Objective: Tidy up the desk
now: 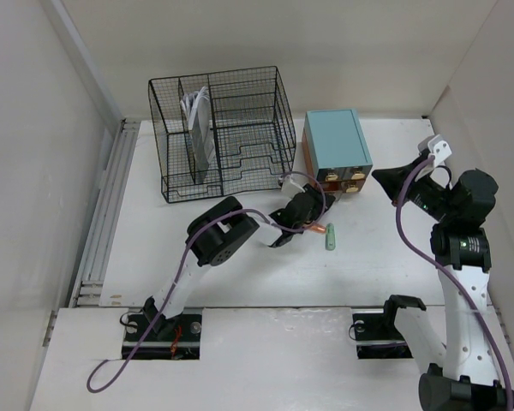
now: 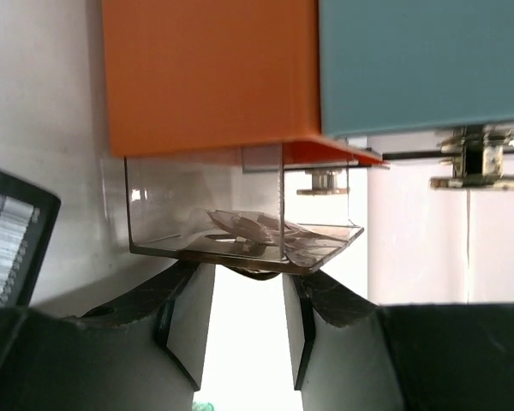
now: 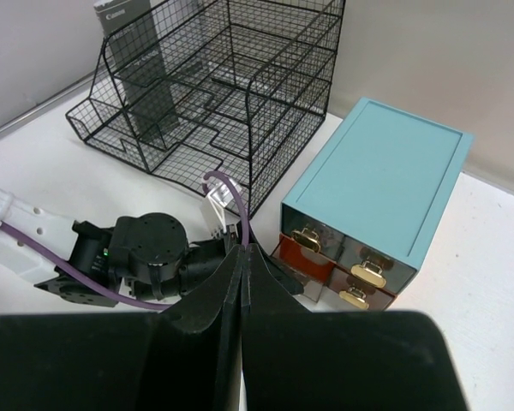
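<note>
Desk [image 1: 240, 274] is the white top under both arms, w/ walls around. Left gripper [image 2: 247, 281] is at the clear drawer [image 2: 197, 214] standing out of the teal box [image 1: 336, 141]. Its fingers are apart, tips at the drawer front; we cannot tell if they pinch it. Right gripper [image 3: 242, 257] is clenched on nothing, near the box's right side.
</note>
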You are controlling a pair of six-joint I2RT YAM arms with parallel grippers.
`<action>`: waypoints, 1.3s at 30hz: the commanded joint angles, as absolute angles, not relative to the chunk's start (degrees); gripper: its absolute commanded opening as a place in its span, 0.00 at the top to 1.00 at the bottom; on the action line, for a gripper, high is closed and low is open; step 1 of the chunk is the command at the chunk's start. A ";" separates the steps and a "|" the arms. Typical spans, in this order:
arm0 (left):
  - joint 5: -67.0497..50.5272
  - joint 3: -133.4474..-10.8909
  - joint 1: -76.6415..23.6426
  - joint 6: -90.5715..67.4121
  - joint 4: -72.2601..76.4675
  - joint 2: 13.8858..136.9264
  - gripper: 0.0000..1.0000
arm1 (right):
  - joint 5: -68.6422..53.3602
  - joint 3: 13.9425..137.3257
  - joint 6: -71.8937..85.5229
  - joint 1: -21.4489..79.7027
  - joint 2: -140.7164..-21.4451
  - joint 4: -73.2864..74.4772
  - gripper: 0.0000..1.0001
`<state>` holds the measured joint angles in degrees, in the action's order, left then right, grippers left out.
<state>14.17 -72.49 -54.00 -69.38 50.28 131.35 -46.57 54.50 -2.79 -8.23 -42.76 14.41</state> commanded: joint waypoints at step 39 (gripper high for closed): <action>6.59 -63.91 -62.93 -68.91 50.45 117.61 0.27 | -48.25 54.67 -3.69 -8.53 -41.92 11.07 1.00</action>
